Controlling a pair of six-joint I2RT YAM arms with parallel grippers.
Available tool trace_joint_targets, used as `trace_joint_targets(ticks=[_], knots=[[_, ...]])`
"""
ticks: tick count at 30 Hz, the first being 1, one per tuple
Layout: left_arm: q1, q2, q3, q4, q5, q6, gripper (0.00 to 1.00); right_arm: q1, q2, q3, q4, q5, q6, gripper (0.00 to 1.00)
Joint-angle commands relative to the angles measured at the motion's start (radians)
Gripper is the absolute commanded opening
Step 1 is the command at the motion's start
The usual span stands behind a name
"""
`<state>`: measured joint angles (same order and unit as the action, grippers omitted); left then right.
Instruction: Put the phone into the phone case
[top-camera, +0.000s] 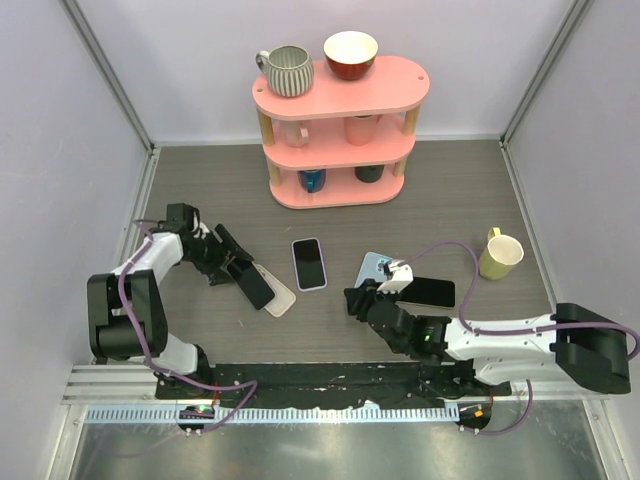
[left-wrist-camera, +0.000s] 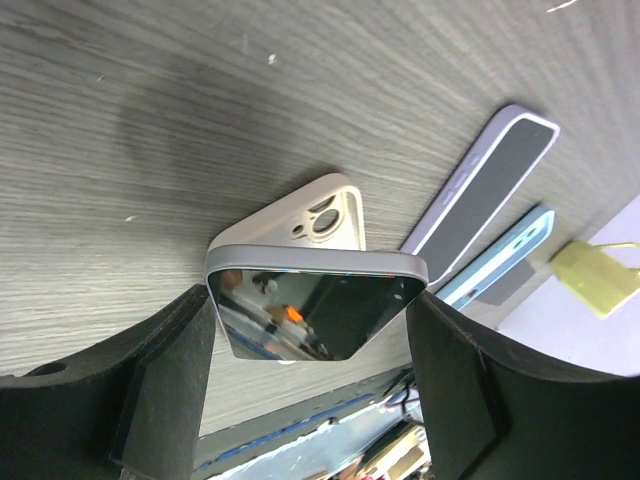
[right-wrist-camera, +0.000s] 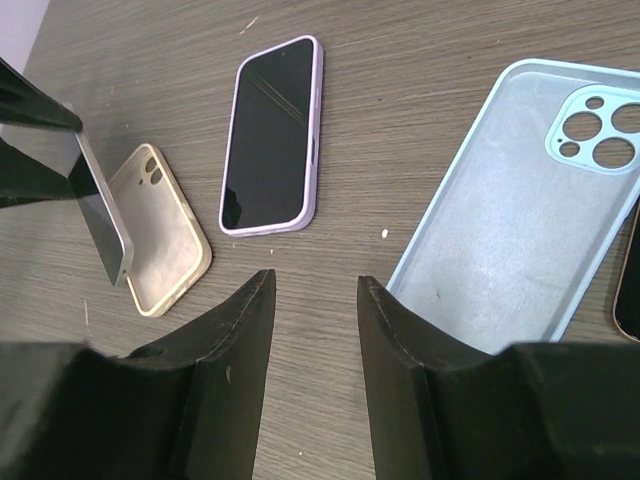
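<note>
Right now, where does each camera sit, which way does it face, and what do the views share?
Top external: above and behind the arms, looking down at the table; both arms show.
Left wrist: on the left arm, facing the phone clamped between its fingers.
Right wrist: on the right arm, facing the blue case past its fingers.
Shared: all show the purple phone.

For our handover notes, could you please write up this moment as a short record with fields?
left gripper: shut on the bare phone, which is held tilted
cream case: lying open side up, right by the phone's lower end; contact unclear
right gripper: open, empty, hovering beside the light blue case
light blue case: empty, open side up
lilac-cased phone: flat, screen up, between the two cases
task status: phone not yet seated in the cream case
</note>
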<state>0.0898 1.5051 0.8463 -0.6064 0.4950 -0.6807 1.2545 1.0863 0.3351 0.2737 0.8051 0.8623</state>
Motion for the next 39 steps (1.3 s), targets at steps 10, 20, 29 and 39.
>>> trace_joint_targets(ticks=[10, 20, 29, 39], knots=[[-0.032, -0.097, -0.09, 0.167, 0.01, -0.265, 0.31, 0.0, 0.093, 0.081, 0.05, -0.041, -0.028, 0.45], [-0.041, -0.123, -0.168, 0.26, -0.012, -0.41, 0.38, -0.001, 0.155, 0.123, 0.064, -0.107, -0.066, 0.47], [-0.067, -0.143, -0.194, 0.323, -0.029, -0.511, 0.45, -0.001, 0.162, 0.131, 0.05, -0.109, -0.066, 0.47], [-0.142, -0.125, -0.167, 0.295, -0.073, -0.517, 0.56, -0.001, 0.185, 0.15, 0.048, -0.119, -0.074, 0.47]])
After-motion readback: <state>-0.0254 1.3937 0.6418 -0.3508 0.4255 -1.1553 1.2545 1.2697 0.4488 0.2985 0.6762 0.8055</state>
